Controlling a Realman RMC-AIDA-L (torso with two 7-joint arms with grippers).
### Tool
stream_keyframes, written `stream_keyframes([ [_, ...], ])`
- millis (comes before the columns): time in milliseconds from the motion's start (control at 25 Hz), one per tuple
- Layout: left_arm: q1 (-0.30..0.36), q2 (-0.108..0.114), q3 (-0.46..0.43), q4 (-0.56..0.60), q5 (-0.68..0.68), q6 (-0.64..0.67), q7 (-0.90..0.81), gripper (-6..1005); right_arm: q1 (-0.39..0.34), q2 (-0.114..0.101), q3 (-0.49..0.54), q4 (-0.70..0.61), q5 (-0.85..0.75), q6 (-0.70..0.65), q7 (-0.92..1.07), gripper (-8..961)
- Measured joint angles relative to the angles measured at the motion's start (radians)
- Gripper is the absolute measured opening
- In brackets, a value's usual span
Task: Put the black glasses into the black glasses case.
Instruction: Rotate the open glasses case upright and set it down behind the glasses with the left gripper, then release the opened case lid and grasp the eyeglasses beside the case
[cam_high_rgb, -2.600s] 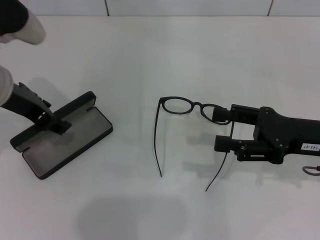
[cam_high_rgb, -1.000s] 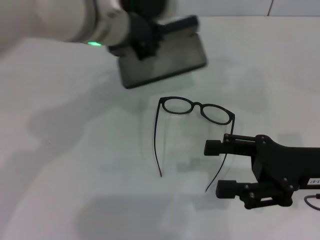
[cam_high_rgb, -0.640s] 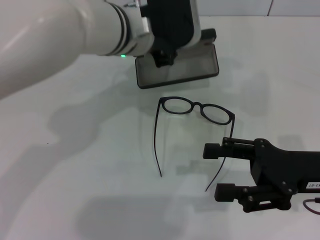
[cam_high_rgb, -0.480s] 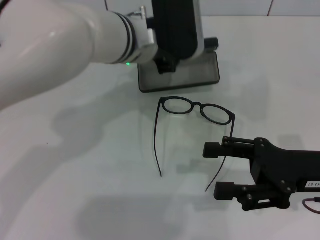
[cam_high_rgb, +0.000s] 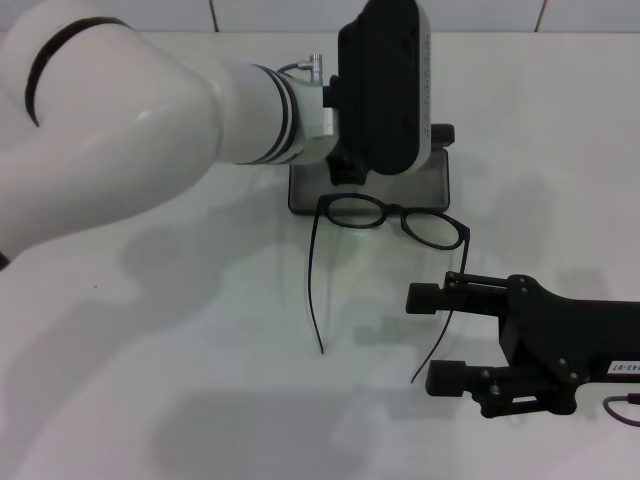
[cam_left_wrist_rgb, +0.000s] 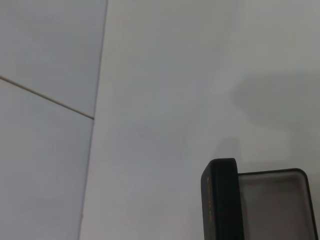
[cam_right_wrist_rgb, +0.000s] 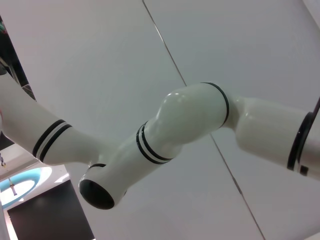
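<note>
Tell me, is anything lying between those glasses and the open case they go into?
Nothing visible does. The black glasses lie on the table right in front of the black glasses case, though the left arm's wrist hangs over much of the case.

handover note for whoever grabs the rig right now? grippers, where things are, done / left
Left gripper: over the far centre of the table, holding the open black glasses case there; fingers hidden behind the wrist.
Right gripper: open, raised well above the table at the near right.
Glasses: flat on the table, unfolded, lenses just in front of the case.
Done: case open and next to the glasses.
Left: grip the glasses, lift them into the case.
</note>
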Motion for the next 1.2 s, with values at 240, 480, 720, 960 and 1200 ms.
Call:
stream_keyframes([
  [240, -0.003, -0.002, 0.003, -0.001, 0.004, 0.038, -0.004, 268, -0.001, 0.0, 0.0, -0.001, 0.0, 0.004, -0.001, 799],
  [480, 0.002, -0.004, 0.023, -0.001, 0.024, 0.043, -0.005, 282, 0.001, 0.0, 0.0, -0.007, 0.0, 0.004, -0.001, 799],
  [720, 0.0, -0.005, 0.027, -0.001, 0.024, 0.046, -0.042, 308, -0.001, 0.0, 0.0, -0.005, 0.0, 0.0, -0.001, 799],
  [960, -0.003, -0.004, 0.02, 0.016, 0.023, 0.064, -0.077, 378, -0.007, 0.001, -0.003, -0.003, 0.0, -0.003, -0.001, 800],
  [1200, 0.02, -0.003, -0.008, 0.108, 0.006, 0.126, -0.089, 400, -0.009, -0.012, -0.001, 0.006, -0.006, 0.018, 0.0, 798],
])
